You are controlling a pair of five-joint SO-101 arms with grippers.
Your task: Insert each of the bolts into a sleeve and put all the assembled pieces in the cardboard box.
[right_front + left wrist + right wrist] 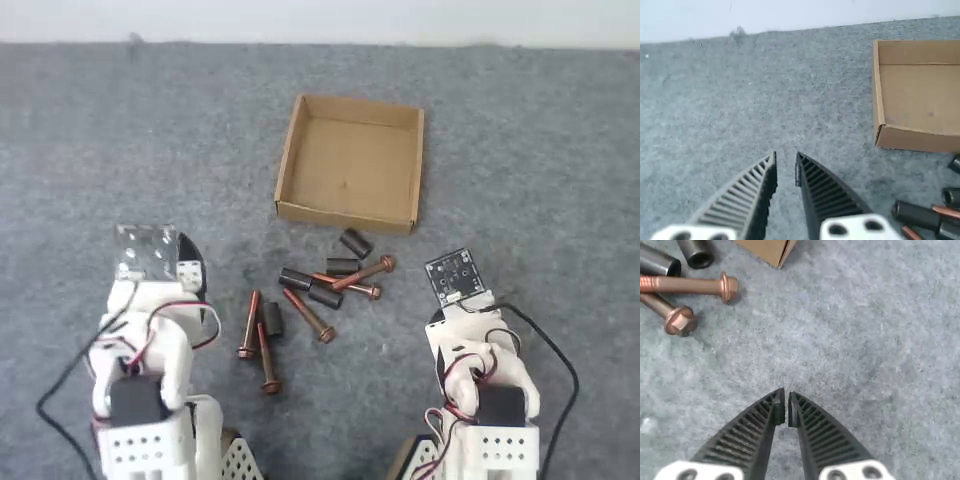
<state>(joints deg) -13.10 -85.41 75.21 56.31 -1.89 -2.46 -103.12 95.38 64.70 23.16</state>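
Several copper bolts [308, 313] and dark sleeves [296, 278] lie loose on the grey carpet in front of the open cardboard box [345, 212], which holds nothing. None of the bolts sits in a sleeve. The left arm [150, 340] rests at the lower left, apart from the pile. Its gripper [786, 157] is open by a narrow gap over bare carpet, with the box [880, 100] and a sleeve [915, 215] off to one side. The right arm [480, 370] rests at the lower right. Its gripper [786, 392] is shut on nothing, short of two bolt heads [727, 287].
Grey carpet covers the table up to a pale wall [320, 20] at the back. Bare carpet lies left of the box and around both arms. Cables [560, 350] loop beside each arm's base.
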